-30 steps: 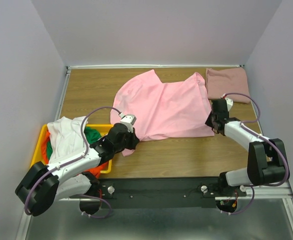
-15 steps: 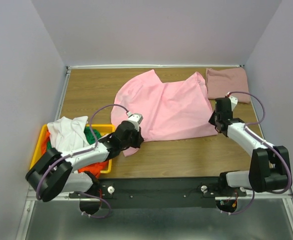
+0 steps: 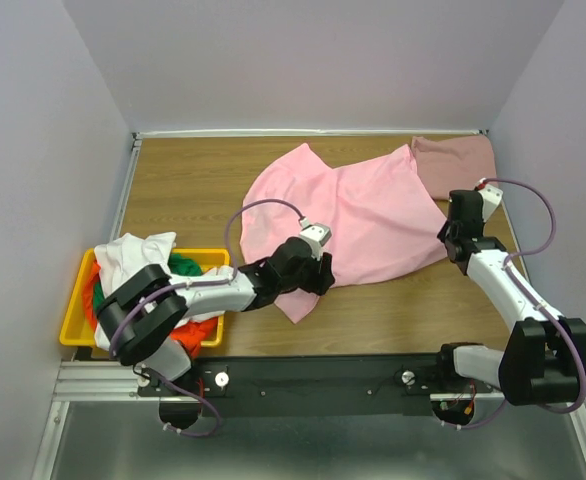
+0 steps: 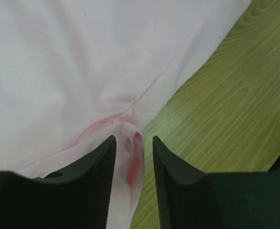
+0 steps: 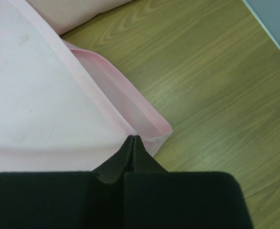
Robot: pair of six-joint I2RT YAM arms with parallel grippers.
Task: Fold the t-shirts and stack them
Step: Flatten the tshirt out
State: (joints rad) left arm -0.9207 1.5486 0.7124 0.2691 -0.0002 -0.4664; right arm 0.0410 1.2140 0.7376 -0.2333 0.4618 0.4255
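Step in hand: I judge it is the spreading out; the bright pink cotton t-shirt (image 3: 363, 215) is not yet folded, it lies wrinkled and slanted across the middle of the brown wooden table (image 3: 183, 180).
Left gripper (image 4: 133, 143): its two black fingers are opening around a small bunch of the pink cloth, at the near left edge of the shirt.
Right gripper (image 5: 133, 139): its tips are pressed tight together on the hemmed corner at the near right side.
Next move, as I think: the left gripper must take a fresh pinch and the right one hold before the arms draw the cloth taut and lay it flat. The far right corner of the shirt lies against the folded one, so they should take care not to drag it.
Folded shirts: one, the dusty rose t-shirt (image 3: 465, 160), in the far right corner of the table.
Shirts on the table: two together.
Yellow plastic bin (image 3: 73, 322): one, at the near left.
Shirts in the bin: a white one (image 3: 133, 262), an orange one (image 3: 205, 332) and a green one (image 3: 185, 267); if more lie below, I cannot tell.
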